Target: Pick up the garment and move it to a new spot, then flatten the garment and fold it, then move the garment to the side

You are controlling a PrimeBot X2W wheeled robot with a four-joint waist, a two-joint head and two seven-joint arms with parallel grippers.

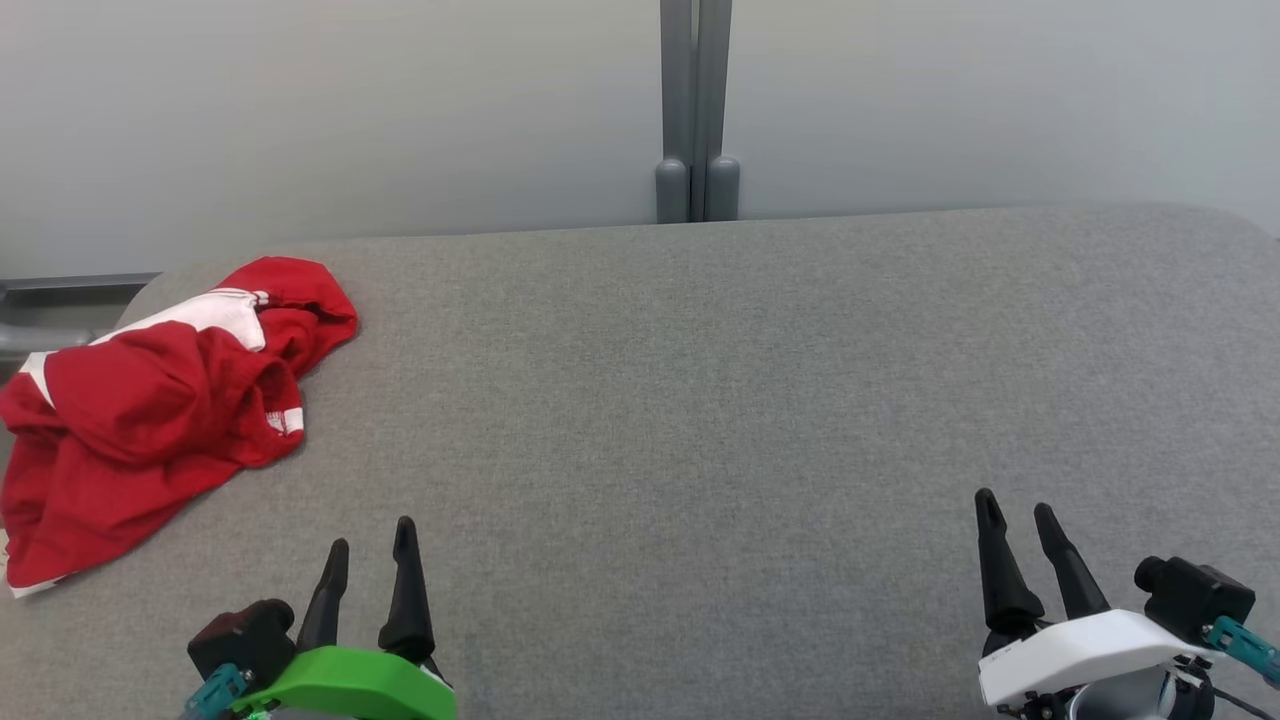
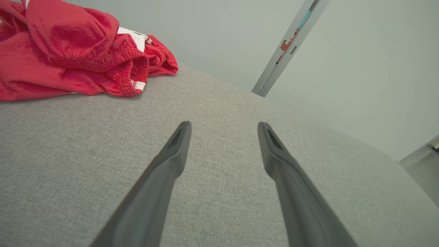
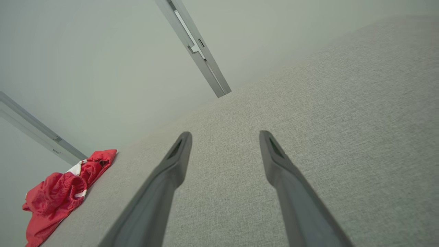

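1. Your red shorts (image 1: 150,400) lie in a crumpled heap at the far left of the grey counter (image 1: 700,400), right by its left edge.
2. Your left fingers (image 1: 400,560) are spread wide and hold nothing. They point forward over bare counter.
3. Your right fingers (image 1: 998,550) are spread wide and empty too, way over on the right side, well apart from the shorts.
4. The shorts lie ahead and to the left of your left fingers, near but not touching. The heap's long side slants from near-left to far-right.
5. Your left fingers are much nearer, so I think they should reach first, going left and forward.
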